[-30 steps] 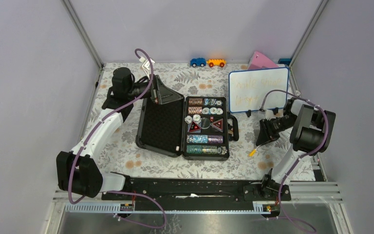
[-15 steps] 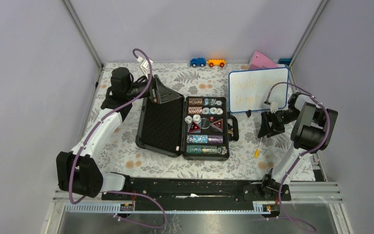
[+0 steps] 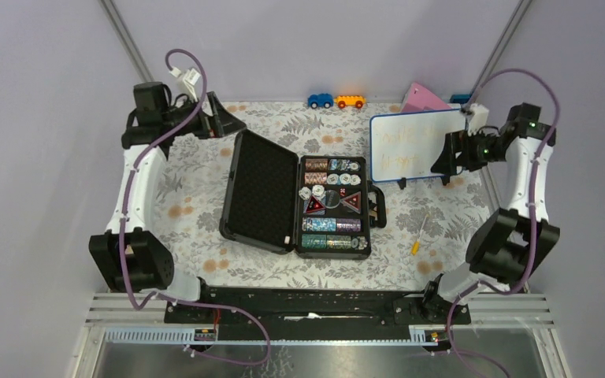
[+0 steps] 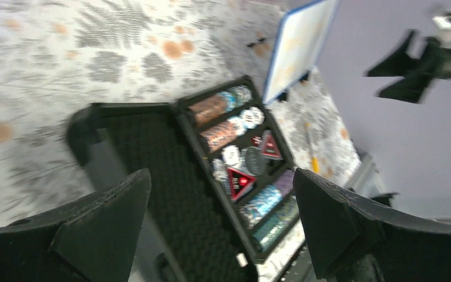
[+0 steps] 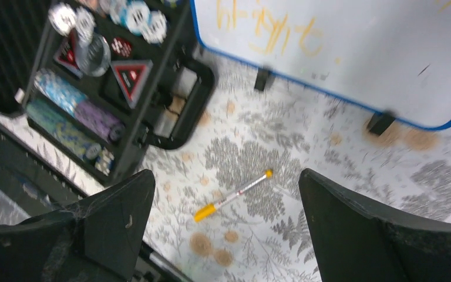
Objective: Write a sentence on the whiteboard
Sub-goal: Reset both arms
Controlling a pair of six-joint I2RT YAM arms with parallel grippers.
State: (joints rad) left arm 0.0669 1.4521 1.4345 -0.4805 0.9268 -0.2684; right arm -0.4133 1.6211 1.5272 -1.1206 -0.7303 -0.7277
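Observation:
The whiteboard (image 3: 408, 147) stands upright at the back right, blue-framed, on two black feet. The sentence (image 3: 402, 142) is two faint yellow-orange handwritten lines on it; its lower line (image 5: 270, 24) is plain in the right wrist view. A yellow-capped marker (image 3: 418, 235) lies loose on the floral cloth in front of the whiteboard (image 5: 364, 53), and the marker (image 5: 232, 197) shows far below my right gripper (image 5: 226, 174). The right gripper (image 3: 447, 157) hangs open and empty before the board's right part. My left gripper (image 3: 224, 124) is open and empty, raised at the back left.
An open black case (image 3: 261, 197) with poker chips and cards (image 3: 331, 205) lies mid-table, its lid to the left. A blue toy car (image 3: 321, 100) and an orange one (image 3: 350, 101) sit at the back wall. A pink wedge (image 3: 423, 98) stands behind the whiteboard.
The right gripper opened and let go of the marker, which now lies on the cloth. The right arm rose up and back toward the whiteboard. The left arm swung back and left, away from the case lid.

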